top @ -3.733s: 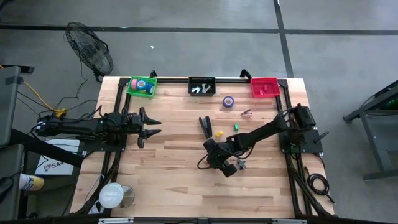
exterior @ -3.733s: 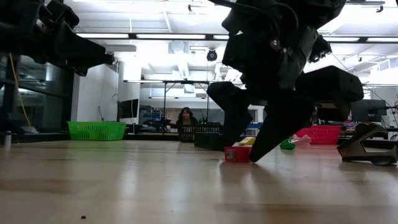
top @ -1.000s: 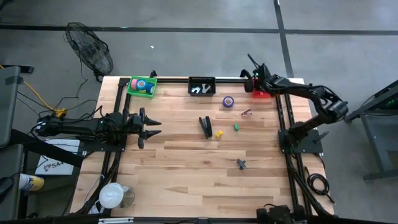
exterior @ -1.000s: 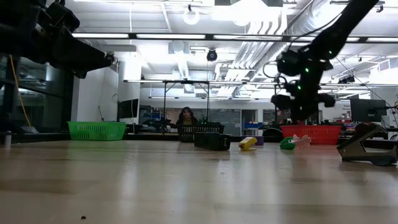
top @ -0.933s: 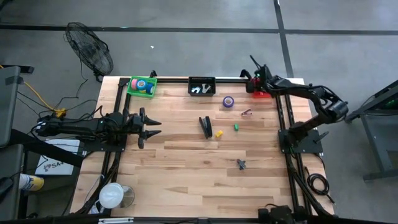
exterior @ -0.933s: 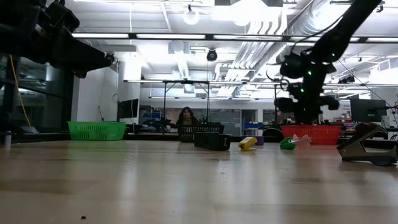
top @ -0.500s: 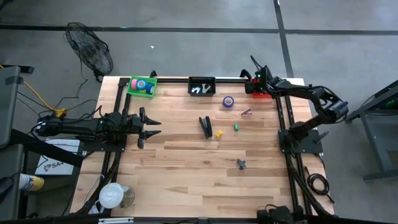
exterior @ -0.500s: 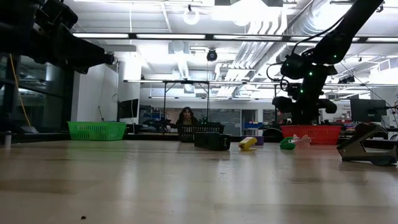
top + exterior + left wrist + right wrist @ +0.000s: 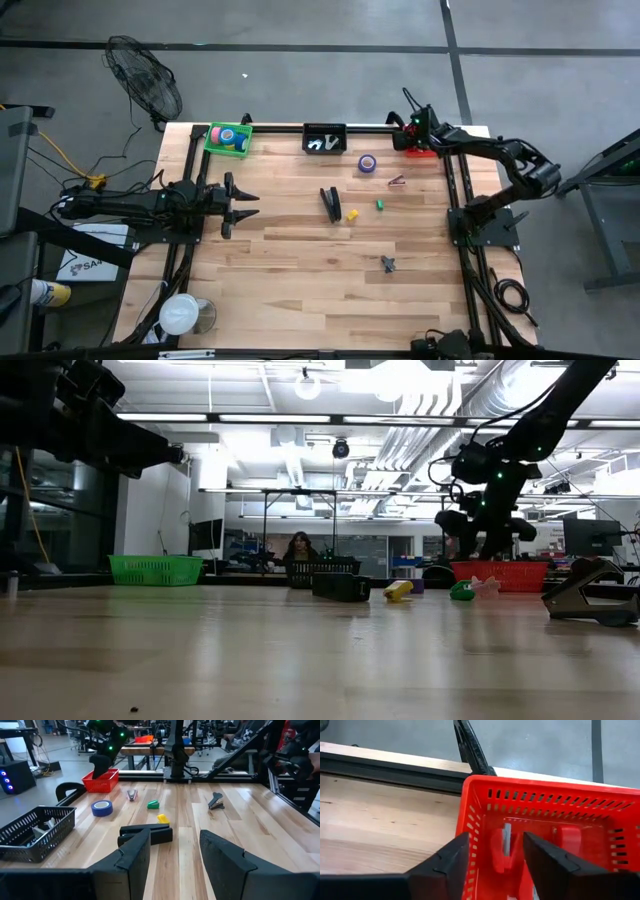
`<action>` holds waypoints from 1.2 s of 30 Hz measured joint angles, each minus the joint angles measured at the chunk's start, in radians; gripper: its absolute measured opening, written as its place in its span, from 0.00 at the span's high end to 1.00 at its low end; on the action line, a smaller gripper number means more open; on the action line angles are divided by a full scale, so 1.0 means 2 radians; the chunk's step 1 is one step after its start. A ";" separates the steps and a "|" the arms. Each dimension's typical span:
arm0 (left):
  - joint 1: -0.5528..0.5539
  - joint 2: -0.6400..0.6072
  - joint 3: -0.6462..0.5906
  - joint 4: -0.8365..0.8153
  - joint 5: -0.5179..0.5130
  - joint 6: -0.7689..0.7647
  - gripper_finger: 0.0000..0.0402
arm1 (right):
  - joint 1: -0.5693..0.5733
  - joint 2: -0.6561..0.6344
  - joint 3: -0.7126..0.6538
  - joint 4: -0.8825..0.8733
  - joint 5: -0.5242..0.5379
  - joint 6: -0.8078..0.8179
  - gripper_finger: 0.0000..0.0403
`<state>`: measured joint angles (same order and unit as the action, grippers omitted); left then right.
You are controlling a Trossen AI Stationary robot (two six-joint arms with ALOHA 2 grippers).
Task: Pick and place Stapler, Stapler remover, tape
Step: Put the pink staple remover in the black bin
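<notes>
My right gripper hangs open over the red basket at the table's far right; a small red stapler lies in the basket below the gap between its fingers, apart from them. A black stapler lies flat mid-table, with a small yellow one and a green one beside it. A purple-blue tape roll and a stapler remover lie farther back; another remover lies nearer. My left gripper waits open at the left.
A green basket holding tape rolls stands at the far left. A black basket with stapler removers stands at the far middle. A cup sits at the near left corner. Black rails run along the table's sides.
My right gripper has moved over the red basket and turned far round. A few seconds earlier it was low at the table's middle with a small red thing between its fingers.
</notes>
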<state>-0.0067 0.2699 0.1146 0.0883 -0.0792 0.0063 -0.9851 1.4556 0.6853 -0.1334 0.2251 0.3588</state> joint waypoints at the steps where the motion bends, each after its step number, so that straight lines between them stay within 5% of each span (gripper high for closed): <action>1: 0.000 0.000 0.000 0.000 0.000 -0.001 0.58 | 0.001 -0.003 0.000 0.000 0.003 0.000 0.53; 8: 0.000 0.000 0.000 0.000 0.001 -0.001 0.58 | 0.002 -0.034 0.000 -0.002 -0.007 -0.015 0.47; 14: 0.000 0.000 0.000 -0.001 0.001 -0.001 0.58 | 0.013 -0.063 0.000 -0.011 -0.106 -0.107 0.47; 21: 0.000 0.000 0.000 0.000 0.001 -0.001 0.58 | 0.091 -0.071 0.000 -0.035 -0.178 -0.243 0.47; 27: 0.000 0.000 0.000 0.000 0.001 -0.001 0.58 | 0.183 -0.071 0.000 -0.087 -0.145 -0.378 0.48; 36: 0.000 0.000 0.000 0.003 -0.005 -0.001 0.58 | 0.271 -0.071 0.000 -0.161 -0.015 -0.406 0.44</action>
<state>-0.0067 0.2699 0.1146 0.0943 -0.0883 0.0036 -0.4424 1.3144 0.6857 -0.4549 0.1944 -0.4540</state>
